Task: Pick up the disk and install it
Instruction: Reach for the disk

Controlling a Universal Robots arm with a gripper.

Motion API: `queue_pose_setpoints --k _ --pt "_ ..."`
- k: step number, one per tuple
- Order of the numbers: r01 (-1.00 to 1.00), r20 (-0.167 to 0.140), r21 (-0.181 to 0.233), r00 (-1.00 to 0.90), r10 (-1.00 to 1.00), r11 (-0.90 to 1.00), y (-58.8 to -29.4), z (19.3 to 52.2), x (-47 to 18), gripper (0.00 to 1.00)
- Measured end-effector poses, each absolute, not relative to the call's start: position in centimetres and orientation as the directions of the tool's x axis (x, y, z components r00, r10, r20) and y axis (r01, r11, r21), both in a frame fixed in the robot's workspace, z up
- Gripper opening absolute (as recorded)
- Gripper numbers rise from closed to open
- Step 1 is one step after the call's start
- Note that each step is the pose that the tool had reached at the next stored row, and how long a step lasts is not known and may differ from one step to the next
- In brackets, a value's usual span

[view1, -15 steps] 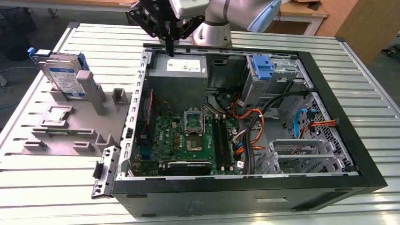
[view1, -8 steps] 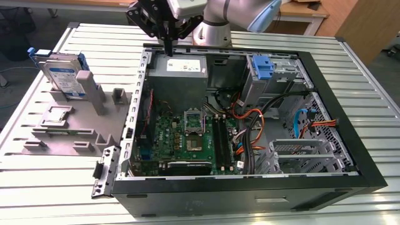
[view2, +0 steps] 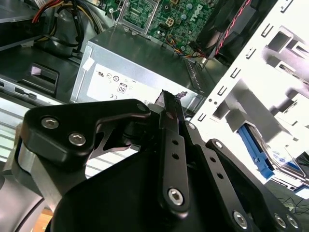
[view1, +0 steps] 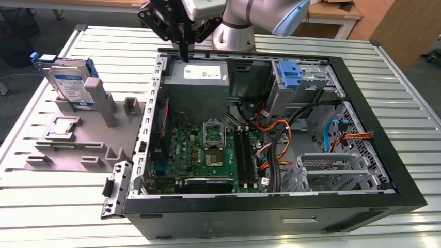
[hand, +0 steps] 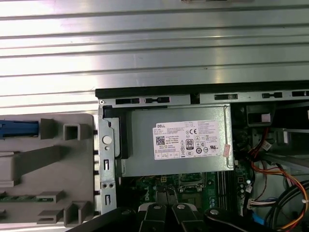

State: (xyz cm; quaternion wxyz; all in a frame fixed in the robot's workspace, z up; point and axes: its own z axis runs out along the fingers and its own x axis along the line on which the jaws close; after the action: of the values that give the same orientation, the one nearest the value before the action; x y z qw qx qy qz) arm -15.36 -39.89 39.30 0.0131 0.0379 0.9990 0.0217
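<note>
Claw (view1: 185, 57), narrow and empty, hangs over the case (view1: 276, 209) rim; disk (view1: 72, 85) well apart.

Silver-grey arm (view1: 234, 30), thick rounded tubular joints; light blue end cap (view1: 294, 15). Matte black gripper (view1: 185, 56), angular body, narrow at tip. In second wrist view: broad black linkage plates (view2: 82, 126), rounded corners, pinned with silver hex-socket screws (view2: 175, 195); grey metal wrist flange (view2: 19, 166) behind.
</note>
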Motion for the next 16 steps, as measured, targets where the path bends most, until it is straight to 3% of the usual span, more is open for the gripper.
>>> queue_pose_setpoints --k 16 --pt "0.075 -0.024 0.044 -0.997 0.076 0.996 -39.89 39.29 -15.83 0.1"
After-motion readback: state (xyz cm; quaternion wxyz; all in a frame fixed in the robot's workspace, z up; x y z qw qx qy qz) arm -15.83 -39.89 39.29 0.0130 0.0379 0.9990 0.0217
